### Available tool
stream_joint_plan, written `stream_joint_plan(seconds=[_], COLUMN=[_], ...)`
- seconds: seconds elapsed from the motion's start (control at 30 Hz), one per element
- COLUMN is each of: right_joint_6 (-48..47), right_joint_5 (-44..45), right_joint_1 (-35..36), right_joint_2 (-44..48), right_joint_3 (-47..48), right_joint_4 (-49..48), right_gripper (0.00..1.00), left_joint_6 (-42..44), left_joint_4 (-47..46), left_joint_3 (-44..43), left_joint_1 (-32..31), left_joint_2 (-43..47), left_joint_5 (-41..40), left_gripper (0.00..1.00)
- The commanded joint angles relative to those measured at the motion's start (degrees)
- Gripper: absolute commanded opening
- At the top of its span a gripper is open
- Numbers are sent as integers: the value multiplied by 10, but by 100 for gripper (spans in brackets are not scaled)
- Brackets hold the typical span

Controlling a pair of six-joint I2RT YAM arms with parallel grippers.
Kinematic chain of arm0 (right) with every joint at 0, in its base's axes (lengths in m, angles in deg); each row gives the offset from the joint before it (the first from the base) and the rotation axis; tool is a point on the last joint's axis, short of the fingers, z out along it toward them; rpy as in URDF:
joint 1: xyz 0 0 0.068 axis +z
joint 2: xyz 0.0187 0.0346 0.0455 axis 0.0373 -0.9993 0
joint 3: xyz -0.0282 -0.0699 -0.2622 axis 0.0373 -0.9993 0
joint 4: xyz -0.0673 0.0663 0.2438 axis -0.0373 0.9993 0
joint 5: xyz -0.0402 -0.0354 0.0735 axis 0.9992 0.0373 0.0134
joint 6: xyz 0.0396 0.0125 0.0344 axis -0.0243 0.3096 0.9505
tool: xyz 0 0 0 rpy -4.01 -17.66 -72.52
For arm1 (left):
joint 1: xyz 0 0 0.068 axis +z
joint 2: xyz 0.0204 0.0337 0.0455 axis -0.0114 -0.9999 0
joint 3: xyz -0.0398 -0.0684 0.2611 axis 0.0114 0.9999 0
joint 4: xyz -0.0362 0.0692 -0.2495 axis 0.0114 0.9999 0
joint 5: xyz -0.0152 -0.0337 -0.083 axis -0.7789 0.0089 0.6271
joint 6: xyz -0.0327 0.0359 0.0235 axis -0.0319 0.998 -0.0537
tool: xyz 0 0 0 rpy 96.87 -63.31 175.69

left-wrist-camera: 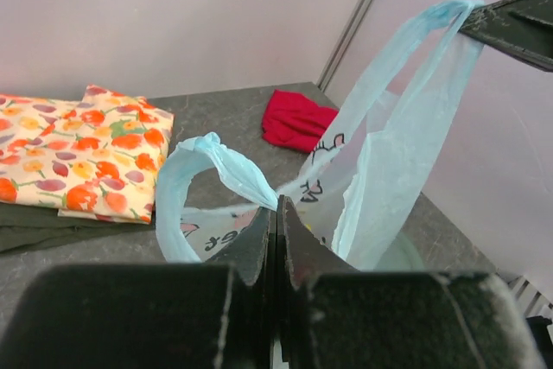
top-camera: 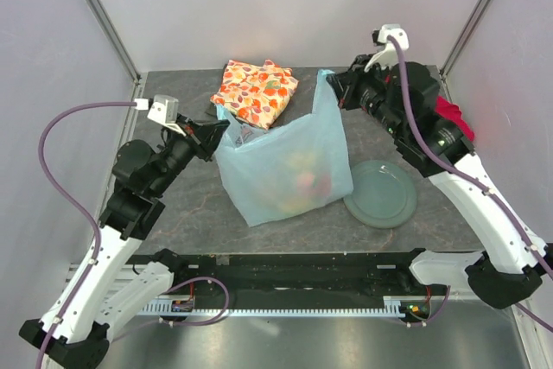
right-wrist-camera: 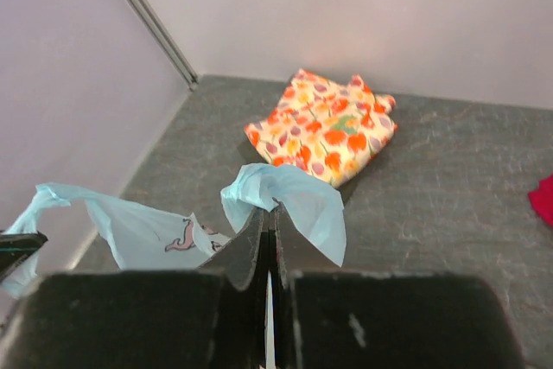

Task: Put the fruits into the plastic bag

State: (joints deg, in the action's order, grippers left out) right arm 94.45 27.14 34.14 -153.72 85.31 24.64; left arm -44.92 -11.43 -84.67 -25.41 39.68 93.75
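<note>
The light-blue plastic bag [top-camera: 285, 166] hangs upright in the middle of the table, stretched between both arms. Through its thin wall I see fruits [top-camera: 302, 183], yellow, orange and red, lying at its bottom. My left gripper [top-camera: 218, 131] is shut on the bag's left handle [left-wrist-camera: 226, 168]. My right gripper [top-camera: 335, 88] is shut on the right handle [right-wrist-camera: 285, 196], held higher. The right gripper's tip with that handle also shows in the left wrist view [left-wrist-camera: 510, 28].
A grey-green round plate [top-camera: 380, 194] lies right of the bag. A folded orange floral cloth [top-camera: 256, 91] lies on a dark cloth behind the bag. A red cloth [top-camera: 454, 118] sits at the back right, behind my right arm. Pale walls enclose the table.
</note>
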Motion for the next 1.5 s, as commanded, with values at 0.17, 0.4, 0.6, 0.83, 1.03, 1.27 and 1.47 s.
stream_joint_plan(seconds=[0.17,0.4,0.6,0.83,1.03,1.27,1.47], right_joint_6=[23,14,-7,-21,12,20,-3], right_joint_5=[12,12,6,-5,14,26,27], right_joint_1=[1,1,1,1,0,1,2], right_joint_2=[-5,-18,-49,-54,-21,-4,-17], right_joint_3=[-82,-43,26,21,-79,-102,-70], right_joint_4=[5,-6,-28,-28,-16,-8,1], right_gripper=[0,0,0,0,3,42,66], left_joint_6=[6,39,94,108,73,54,54], left_joint_4=[26,-25,-50,-73,-24,-10,-17], left_joint_3=[13,-8,-62,-43,-1,12,13], left_joint_1=[2,2,2,2,2,2,2], left_joint_2=[-62,-69,-105,-92,-78,-57,-44], left_joint_5=[31,-9,-20,-28,-26,-16,-38], left_gripper=[2,2,2,1,2,31,78])
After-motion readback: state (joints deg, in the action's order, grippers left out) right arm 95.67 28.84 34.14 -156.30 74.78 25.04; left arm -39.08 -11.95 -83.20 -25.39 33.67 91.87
